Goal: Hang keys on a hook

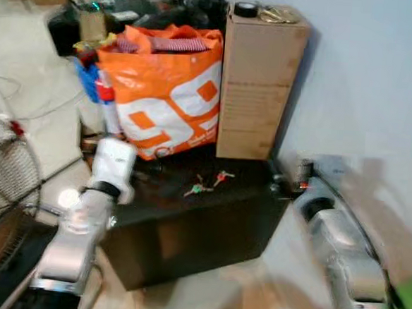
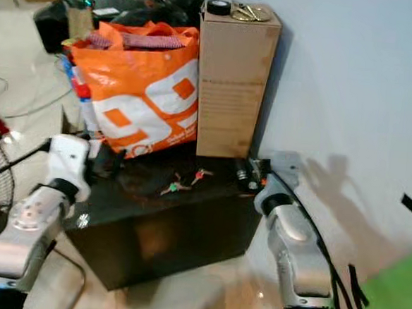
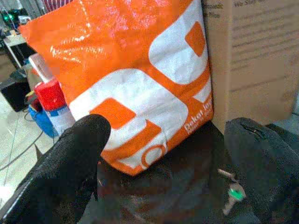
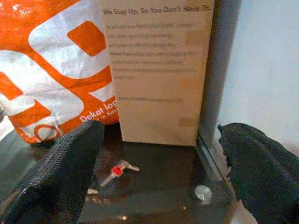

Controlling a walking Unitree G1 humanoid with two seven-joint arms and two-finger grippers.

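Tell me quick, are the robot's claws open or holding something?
Left claw: open, holding nothing, above the dark table near the green-tagged key.
Right claw: open, holding nothing, pointed at the red-tagged key.

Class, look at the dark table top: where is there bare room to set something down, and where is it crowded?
Bare room: the front strip of the dark table, between the keys and the front edge. Crowded: the back, taken by the orange bag and the cardboard box. The left gripper and right gripper flank the sides, both open.
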